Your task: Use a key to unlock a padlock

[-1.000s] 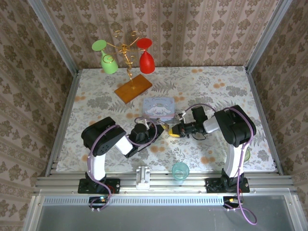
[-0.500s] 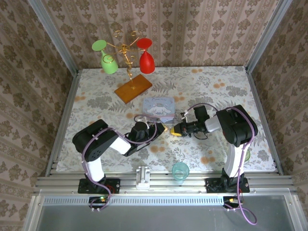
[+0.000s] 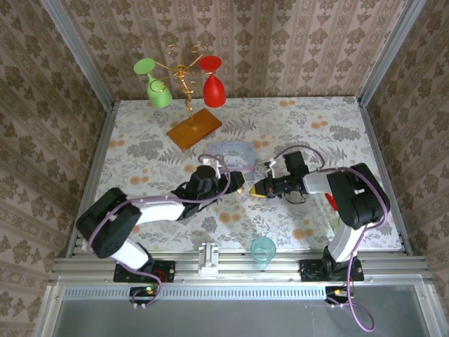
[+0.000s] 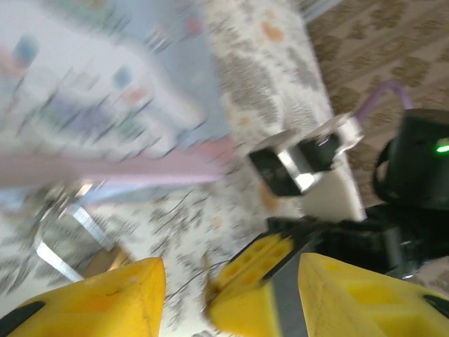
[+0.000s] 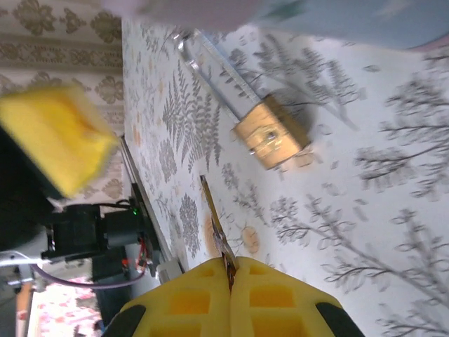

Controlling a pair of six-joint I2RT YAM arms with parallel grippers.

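The padlock (image 5: pixel 270 133), a small brass block, lies on the floral table with its silvery shackle (image 5: pixel 203 60) pointing toward the pastel tin box (image 3: pixel 230 156). My right gripper (image 5: pixel 230 270) is shut on the thin dark key (image 5: pixel 216 221), whose blade sticks out over the table a short way from the padlock, not touching it. My left gripper (image 4: pixel 231 281) is open, its yellow fingers (image 4: pixel 98 298) wide apart, the padlock (image 4: pixel 98 260) at its left finger. In the top view both grippers, left (image 3: pixel 235 184) and right (image 3: pixel 256 190), meet just in front of the tin.
A gold wire stand (image 3: pixel 184 81) with a green and a red glass stands on a wooden base (image 3: pixel 194 128) at the back left. A teal cup (image 3: pixel 263 248) sits at the table's near edge between the arm bases. Patterned walls close in three sides.
The left arm has swung its elbow out to the left, its gripper rising almost straight up. The right gripper with the key has shifted only slightly.
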